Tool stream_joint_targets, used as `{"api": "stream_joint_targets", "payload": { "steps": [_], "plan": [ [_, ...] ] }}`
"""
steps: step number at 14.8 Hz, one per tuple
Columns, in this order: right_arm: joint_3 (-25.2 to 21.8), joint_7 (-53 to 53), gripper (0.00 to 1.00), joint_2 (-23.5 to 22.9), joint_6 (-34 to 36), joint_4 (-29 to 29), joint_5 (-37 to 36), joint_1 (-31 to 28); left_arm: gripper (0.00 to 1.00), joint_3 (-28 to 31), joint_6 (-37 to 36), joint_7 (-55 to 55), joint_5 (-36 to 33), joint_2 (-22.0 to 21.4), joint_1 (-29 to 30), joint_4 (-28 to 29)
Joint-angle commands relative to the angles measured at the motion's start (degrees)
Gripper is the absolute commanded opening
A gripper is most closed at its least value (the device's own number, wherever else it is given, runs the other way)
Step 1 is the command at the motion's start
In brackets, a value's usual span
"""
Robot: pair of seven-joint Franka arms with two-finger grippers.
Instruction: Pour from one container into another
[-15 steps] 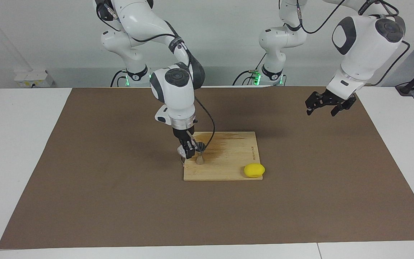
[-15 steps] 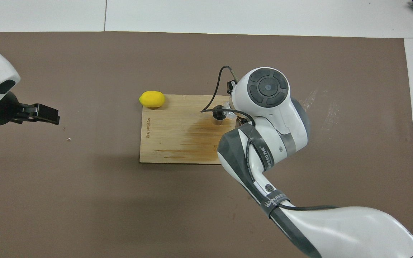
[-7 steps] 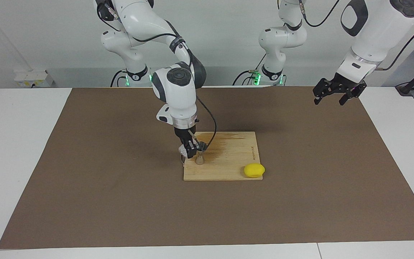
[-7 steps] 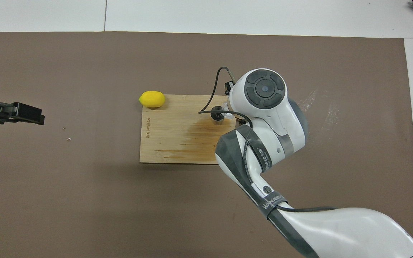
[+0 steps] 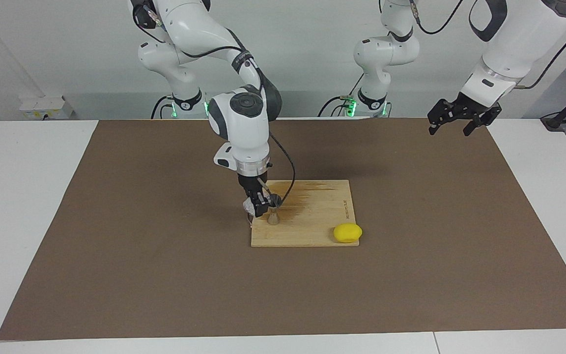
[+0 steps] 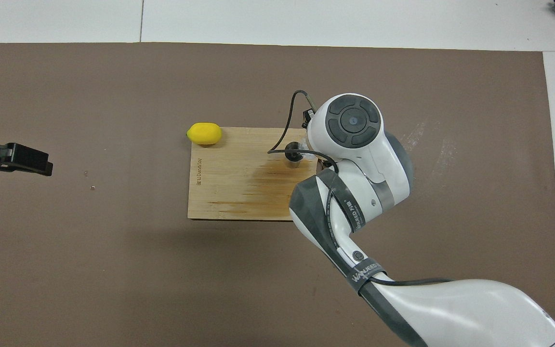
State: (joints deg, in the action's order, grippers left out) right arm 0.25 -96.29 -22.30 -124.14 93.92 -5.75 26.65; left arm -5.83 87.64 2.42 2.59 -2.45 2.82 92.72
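Note:
The grey metal jigger [image 5: 273,215] stands upright on the wooden cutting board [image 5: 320,211], near the board's edge toward the right arm's end. My right gripper [image 5: 257,206] points down and is shut on the small clear cup [image 5: 249,208], holding it right beside the jigger's upper cone, well above the board. In the overhead view the right arm covers most of the cup [image 6: 305,148]; the jigger [image 6: 293,157] shows beside it. My left gripper [image 5: 458,121] is open and empty, raised high over the mat toward the left arm's end [image 6: 27,160].
A yellow lemon [image 5: 347,232] lies at the board's corner farthest from the robots, toward the left arm's end [image 6: 204,133]. The board [image 6: 229,185] has a dark stain. A brown mat [image 5: 116,246] covers the white table.
My left gripper has risen and drawn back toward the left arm's end of the table. My right gripper with the cup has shifted only slightly beside the jigger.

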Motion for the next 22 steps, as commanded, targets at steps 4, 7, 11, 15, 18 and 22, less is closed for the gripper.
{"api": "stream_joint_targets", "payload": {
  "steps": [4,7,11,15,18,22],
  "plan": [
    [0.19,-2.85,0.1,-0.29,0.48,-1.28,2.39,-0.28,1.0,-0.76,0.16,-0.14,-0.66,-0.89,-0.35,1.06],
    [0.19,-2.59,0.1,-0.2,0.48,-1.28,3.64,-0.63,1.0,-0.85,0.34,-0.22,-0.66,-0.89,-0.62,1.06],
    [0.19,-2.23,0.1,-0.12,0.48,-1.28,4.68,-1.33,1.0,-0.76,-1.33,-0.31,-0.66,-0.89,-0.62,0.53],
    [0.1,-1.09,0.1,0.06,0.3,-1.28,7.5,-1.95,1.0,-0.76,-0.81,-0.14,-0.66,-1.32,-0.53,1.32],
    [0.1,-0.22,0.1,0.15,-0.14,-1.28,10.84,-2.48,1.0,-0.67,0.16,-0.22,-0.75,-1.5,-0.62,2.2],
    [0.19,0.75,0.1,0.32,0.39,-1.28,12.86,-3.35,1.0,-0.76,0.78,-3.2,-1.79,-1.85,-0.71,2.64]
  ]
}}
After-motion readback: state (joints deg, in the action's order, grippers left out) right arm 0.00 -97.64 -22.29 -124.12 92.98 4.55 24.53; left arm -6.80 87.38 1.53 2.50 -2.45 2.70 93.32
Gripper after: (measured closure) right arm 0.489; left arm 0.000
